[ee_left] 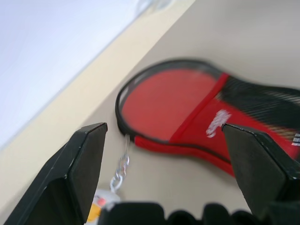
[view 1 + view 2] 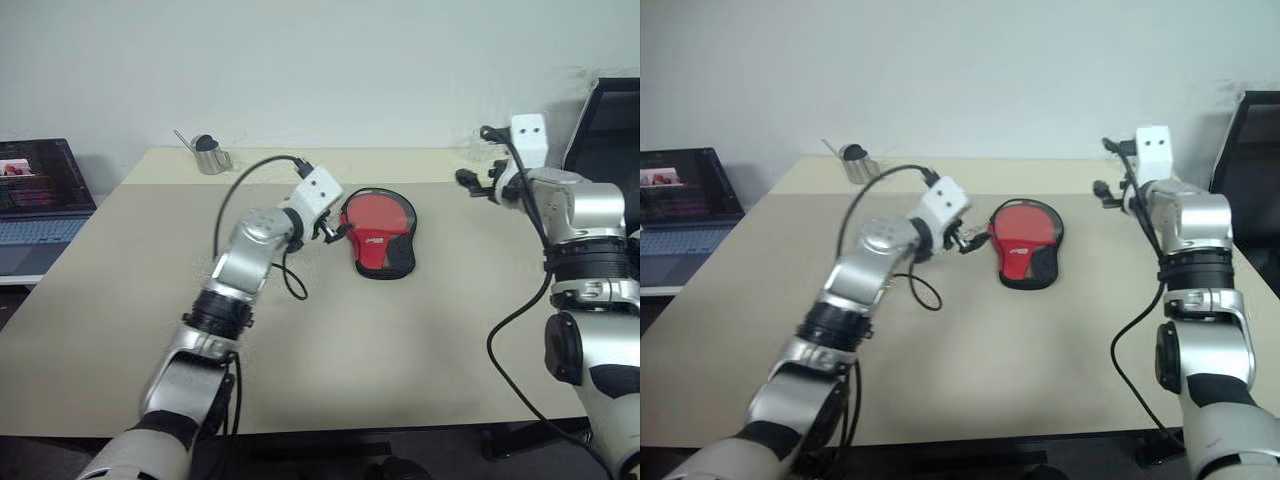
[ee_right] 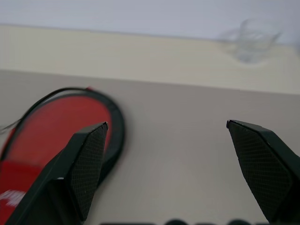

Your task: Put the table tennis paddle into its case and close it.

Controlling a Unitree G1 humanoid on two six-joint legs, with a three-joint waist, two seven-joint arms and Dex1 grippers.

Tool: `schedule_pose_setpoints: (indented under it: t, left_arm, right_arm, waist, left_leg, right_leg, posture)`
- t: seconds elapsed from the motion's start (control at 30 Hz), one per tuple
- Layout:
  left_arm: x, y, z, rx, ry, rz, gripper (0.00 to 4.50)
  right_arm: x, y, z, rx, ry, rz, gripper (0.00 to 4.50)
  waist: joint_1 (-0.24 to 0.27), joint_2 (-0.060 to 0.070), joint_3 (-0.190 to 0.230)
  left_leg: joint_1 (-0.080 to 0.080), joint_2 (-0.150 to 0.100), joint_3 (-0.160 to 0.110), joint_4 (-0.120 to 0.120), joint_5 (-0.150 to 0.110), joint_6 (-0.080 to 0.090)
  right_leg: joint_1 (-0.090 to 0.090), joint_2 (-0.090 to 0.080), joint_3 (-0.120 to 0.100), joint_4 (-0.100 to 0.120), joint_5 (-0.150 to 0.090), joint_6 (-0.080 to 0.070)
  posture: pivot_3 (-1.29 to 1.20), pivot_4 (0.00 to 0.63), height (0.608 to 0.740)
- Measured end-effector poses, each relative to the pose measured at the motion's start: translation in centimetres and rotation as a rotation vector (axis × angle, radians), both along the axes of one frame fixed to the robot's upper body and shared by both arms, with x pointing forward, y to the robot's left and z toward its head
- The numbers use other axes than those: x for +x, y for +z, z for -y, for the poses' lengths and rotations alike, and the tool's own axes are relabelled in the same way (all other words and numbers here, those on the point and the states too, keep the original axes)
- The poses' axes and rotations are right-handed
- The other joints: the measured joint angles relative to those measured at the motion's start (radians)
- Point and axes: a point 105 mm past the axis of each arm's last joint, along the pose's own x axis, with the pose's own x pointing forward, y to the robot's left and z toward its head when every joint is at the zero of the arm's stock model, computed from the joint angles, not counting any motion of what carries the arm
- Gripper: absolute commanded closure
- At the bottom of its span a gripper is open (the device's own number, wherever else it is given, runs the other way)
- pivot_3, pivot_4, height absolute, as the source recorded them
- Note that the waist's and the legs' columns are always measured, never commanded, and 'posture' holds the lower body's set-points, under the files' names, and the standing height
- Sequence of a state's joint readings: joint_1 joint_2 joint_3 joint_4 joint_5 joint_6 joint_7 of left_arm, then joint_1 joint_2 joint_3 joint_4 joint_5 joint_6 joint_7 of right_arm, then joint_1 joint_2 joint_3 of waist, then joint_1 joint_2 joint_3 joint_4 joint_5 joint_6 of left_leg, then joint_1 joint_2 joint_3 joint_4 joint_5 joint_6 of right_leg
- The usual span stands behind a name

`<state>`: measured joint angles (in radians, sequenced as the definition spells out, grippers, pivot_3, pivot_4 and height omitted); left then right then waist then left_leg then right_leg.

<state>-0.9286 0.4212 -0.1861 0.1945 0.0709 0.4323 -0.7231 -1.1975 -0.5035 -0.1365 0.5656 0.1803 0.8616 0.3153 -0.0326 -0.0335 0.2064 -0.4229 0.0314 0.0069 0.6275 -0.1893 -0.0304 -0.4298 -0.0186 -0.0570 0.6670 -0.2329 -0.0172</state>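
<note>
Left gripper (image 2: 330, 231) is seen spread wide, nothing held – it hangs just beside the round end of the case (image 2: 380, 234), its own-left side. Right gripper (image 2: 470, 181) also wide and empty, well apart from the case, near the far right of the table (image 2: 400, 340). In the left wrist view a small chain with a keychain (image 1: 117, 176) is seen hanging off the case edge, between the fingers (image 1: 79, 164).

Case lies flat mid-table, red side up, white logo and black mesh pocket toward the narrow end, black edging round it. The paddle's red face (image 1: 164, 105) appears to be seated in the round end already (handle not made out, likely under the pocket half). Whether the zip is run shut cannot be told.

Risks, judged: the chain could be snagged by the left fingers and the case dragged; a one-sided pull on the zip would slide the light case across the smooth top – it would need pinning by the right gripper. The paddle could also be nudged out if the opening is tugged.
</note>
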Motion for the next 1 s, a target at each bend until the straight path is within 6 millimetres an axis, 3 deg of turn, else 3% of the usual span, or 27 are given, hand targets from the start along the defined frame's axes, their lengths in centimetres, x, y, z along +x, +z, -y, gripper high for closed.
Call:
schedule_pose_setpoints:
  t: [0.13, 0.3, 0.4, 0.53, 0.67, 0.77, 0.87, 1.0]
  left_arm:
    - [-2.7, -1.8, -2.4, -0.016, -0.094, -0.107, 0.21]
    - [-6.6, 1.1, -4.6, -0.064, -0.192, -0.071, 0.21]
    - [-8.5, 2.3, -5.7, -0.120, -0.213, -0.075, 0.21]
    - [-10.7, 2.5, -8.0, -0.167, -0.209, -0.150, 0.21]
    - [-12.9, 2.0, -10.1, -0.171, -0.179, -0.240, 0.21]
    - [-14.0, 0.3, -11.2, -0.134, -0.133, -0.330, 0.21]
    - [-14.5, -0.7, -11.5, -0.132, -0.118, -0.369, 0.21]
    - [-15.1, 0.1, -11.2, -0.137, -0.129, -0.348, 0.21]
  right_arm:
    - [-0.1, -3.3, -2.4, 0.070, 0.091, -0.127, 0.05]
    - [-0.4, -9.2, -4.2, 0.141, 0.126, -0.310, 0.05]
    - [-0.3, -9.8, -4.4, 0.152, 0.129, -0.329, 0.05]
    - [-0.3, -10.5, -4.9, 0.166, 0.141, -0.350, 0.05]
    - [-0.3, -11.5, -5.2, 0.188, 0.147, -0.378, 0.05]
    - [-0.3, -12.4, -5.5, 0.234, 0.149, -0.407, 0.05]
    - [-0.3, -13.3, -5.6, 0.250, 0.145, -0.427, 0.05]
    - [-0.1, -13.9, -6.2, 0.261, 0.149, -0.433, 0.05]
  waist:
    - [0.004, 0.000, 0.000]
    - [0.005, 0.000, 0.000]
    - [0.006, 0.000, 0.000]
    - [0.004, 0.000, 0.000]
    - [0.001, 0.000, 0.000]
    - [0.001, 0.000, 0.000]
    - [0.003, 0.000, 0.000]
    - [0.004, 0.000, 0.000]
  left_leg:
    - [0.000, 0.000, 0.000, 0.001, 0.000, 0.000]
    - [0.000, -0.001, 0.000, 0.001, 0.000, 0.000]
    - [0.000, -0.001, 0.000, 0.001, 0.000, 0.000]
    - [0.000, 0.000, 0.000, 0.001, 0.000, 0.000]
    - [0.001, 0.000, -0.001, 0.001, 0.000, 0.000]
    - [0.004, 0.000, 0.000, 0.000, 0.000, 0.000]
    - [0.005, 0.000, -0.001, 0.001, 0.000, 0.000]
    - [0.006, 0.000, -0.001, 0.001, 0.000, 0.000]
  right_leg:
    - [0.000, 0.000, 0.000, 0.000, 0.000, 0.000]
    - [0.000, 0.000, 0.001, 0.000, 0.000, 0.000]
    - [0.001, 0.000, 0.000, 0.000, 0.000, 0.000]
    - [0.001, 0.000, 0.000, -0.001, 0.000, 0.000]
    - [0.001, 0.001, 0.000, -0.001, 0.000, 0.000]
    - [0.004, 0.001, 0.001, -0.001, 0.000, 0.000]
    - [0.005, 0.001, 0.000, -0.002, 0.000, 0.000]
    - [0.006, 0.001, 0.001, -0.002, 0.000, 0.000]
  posture:
    - [0.00, 0.150, 0.740]
    - [0.00, 0.150, 0.740]
    - [0.00, 0.150, 0.740]
    - [0.00, 0.150, 0.740]
    - [0.00, 0.150, 0.740]
    - [0.00, 0.150, 0.740]
    - [0.00, 0.150, 0.740]
    - [0.00, 0.150, 0.740]
